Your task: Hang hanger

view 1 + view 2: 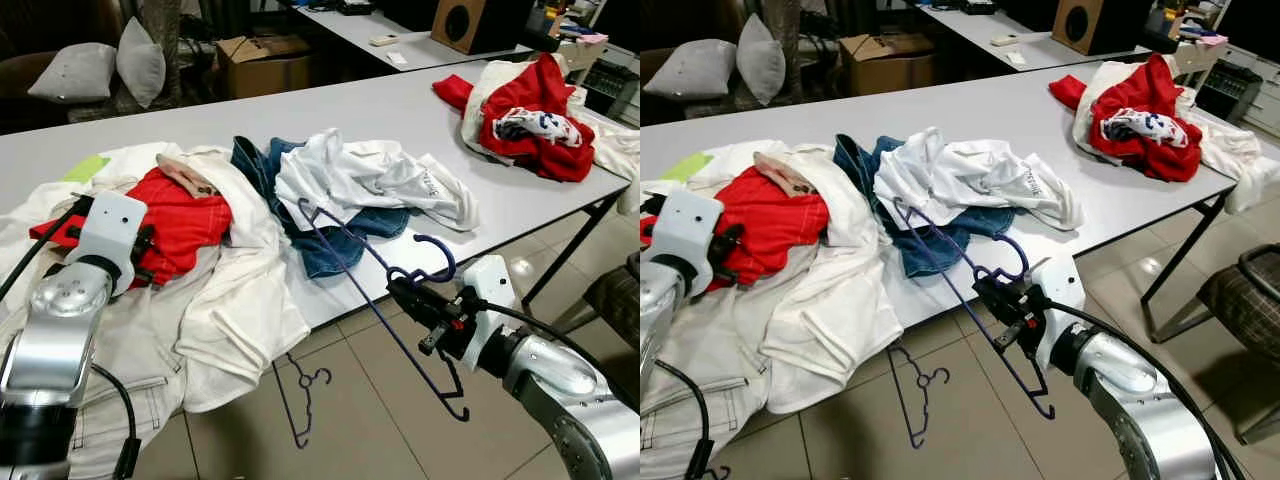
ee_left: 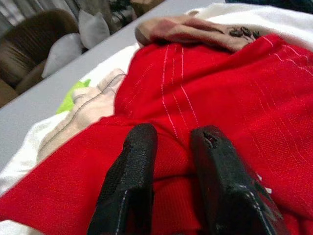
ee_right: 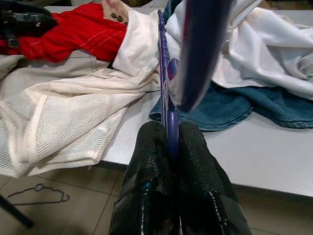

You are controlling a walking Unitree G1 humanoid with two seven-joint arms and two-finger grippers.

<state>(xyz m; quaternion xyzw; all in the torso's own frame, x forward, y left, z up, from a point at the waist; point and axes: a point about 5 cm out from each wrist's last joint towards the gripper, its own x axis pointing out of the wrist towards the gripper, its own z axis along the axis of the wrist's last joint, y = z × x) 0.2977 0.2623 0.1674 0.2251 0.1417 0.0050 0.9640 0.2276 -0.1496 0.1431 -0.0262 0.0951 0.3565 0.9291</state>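
Silver and bulky in the foreground, the right arm reaches over the tiled floor (image 1: 400, 400) just off the near edge of the grey table (image 1: 400, 100), and the right gripper (image 1: 402, 290) has its black fingers (image 3: 195, 161) clenched on a purple hanger (image 1: 370, 265). That hanger is held tilted in the air, its hook curling just above the gripper, one end lying over the blue jeans (image 1: 330, 245) at the table's near edge, the other end dropping below the table edge toward the floor. A second purple hanger (image 1: 300, 395) lies flat on the tiles under the edge. On the other side, the left gripper (image 2: 173, 161) rests on a red garment (image 1: 185, 220) in the pile of white clothes (image 1: 240, 300), its two fingers slightly parted with a fold of the red cloth between them. A white shirt (image 1: 370, 180) lies over the jeans. Well apart, at the table's far right end, sits another heap of red and white clothing (image 1: 530, 110). Grey cushions (image 1: 100, 65) and a cardboard box (image 1: 262, 62) stand beyond the table.
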